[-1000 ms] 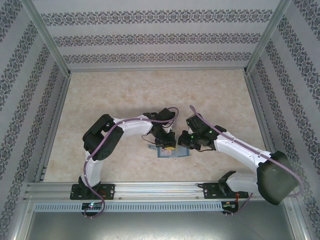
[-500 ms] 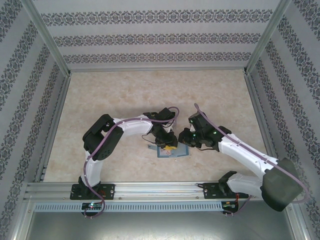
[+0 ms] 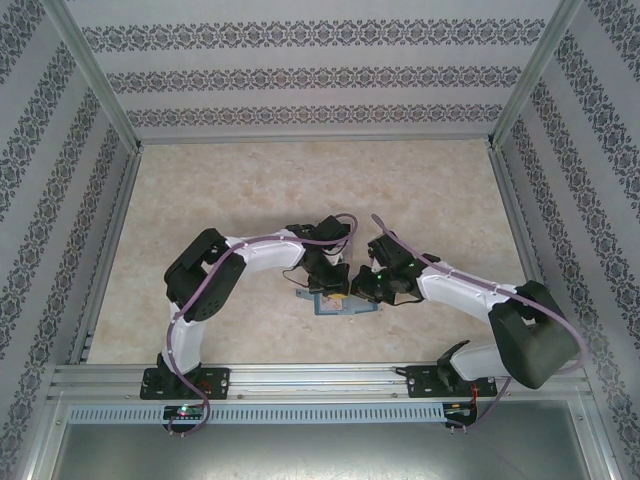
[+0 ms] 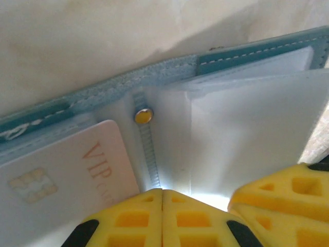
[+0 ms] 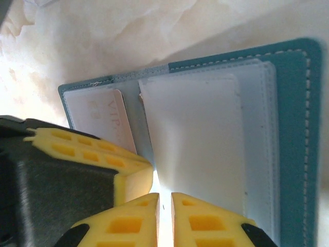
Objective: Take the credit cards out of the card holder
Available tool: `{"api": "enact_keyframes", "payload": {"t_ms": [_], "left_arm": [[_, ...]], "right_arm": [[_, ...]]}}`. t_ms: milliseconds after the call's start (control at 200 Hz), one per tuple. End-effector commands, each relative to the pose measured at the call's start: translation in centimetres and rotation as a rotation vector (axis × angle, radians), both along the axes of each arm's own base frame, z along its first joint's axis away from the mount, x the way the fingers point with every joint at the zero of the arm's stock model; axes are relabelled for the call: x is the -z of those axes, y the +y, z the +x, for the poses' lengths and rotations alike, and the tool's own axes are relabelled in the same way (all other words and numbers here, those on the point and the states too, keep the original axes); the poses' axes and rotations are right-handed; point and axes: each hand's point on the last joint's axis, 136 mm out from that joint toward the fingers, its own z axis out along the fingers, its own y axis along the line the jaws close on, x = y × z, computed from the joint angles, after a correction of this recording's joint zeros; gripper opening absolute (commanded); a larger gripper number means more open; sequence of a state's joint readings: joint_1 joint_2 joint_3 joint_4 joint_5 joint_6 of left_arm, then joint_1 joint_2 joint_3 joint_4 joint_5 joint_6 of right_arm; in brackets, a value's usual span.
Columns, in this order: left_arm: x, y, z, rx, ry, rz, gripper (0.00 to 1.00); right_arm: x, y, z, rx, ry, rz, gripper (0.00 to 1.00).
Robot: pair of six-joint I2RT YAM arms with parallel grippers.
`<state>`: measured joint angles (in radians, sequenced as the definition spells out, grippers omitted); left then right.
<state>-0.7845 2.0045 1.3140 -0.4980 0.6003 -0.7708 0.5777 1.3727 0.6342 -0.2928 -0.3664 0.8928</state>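
Marble-look table [image 3: 250, 200], with the teal card holder [image 3: 342, 306] lying open on it and both arms crowding in. My left gripper [image 4: 162, 220] is clenched over the holder's middle, pads touching. The right gripper [image 5: 164, 221] is nearly closed at the holder's clear sleeve [image 5: 190, 134]; can't tell if it's pinching. The VIP card [image 4: 77, 164] sits tucked beside the holder's spine, so I reckon we're at step one. Next I'd pinch its free edge and slide.

arms folded inward, left hand [image 3: 337, 294] beside right hand [image 3: 359, 293], left pinched closed, right slightly open
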Motion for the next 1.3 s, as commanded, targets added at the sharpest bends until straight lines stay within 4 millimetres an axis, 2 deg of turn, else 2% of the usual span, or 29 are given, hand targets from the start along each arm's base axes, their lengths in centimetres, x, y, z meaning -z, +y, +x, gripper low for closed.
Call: {"api": "enact_keyframes", "payload": {"t_ms": [0,235,435,769,1294], "left_arm": [[-1.7,1.2,-0.4,-0.003,-0.035,0.024,0.06],[-2.6,3.4,-0.1,-0.049,-0.067,0.041,0.04],[-2.2,4.7,-0.5,-0.069,-0.051,0.046,0.03],[-0.7,5.1,-1.0,-0.085,-0.02,0.037,0.02],[0.0,5.4,-1.1,-0.091,-0.005,0.037,0.01]], "right_arm": [[0.2,0.4,0.3,0.003,0.012,0.03,0.14],[-0.2,1.3,0.8,-0.018,0.013,0.046,0.15],[-0.6,2.5,1.3,-0.046,0.018,0.07,0.16],[-0.2,4.3,2.0,-0.084,0.037,0.074,0.21],[1.3,4.6,2.0,-0.109,0.066,0.039,0.25]]}}
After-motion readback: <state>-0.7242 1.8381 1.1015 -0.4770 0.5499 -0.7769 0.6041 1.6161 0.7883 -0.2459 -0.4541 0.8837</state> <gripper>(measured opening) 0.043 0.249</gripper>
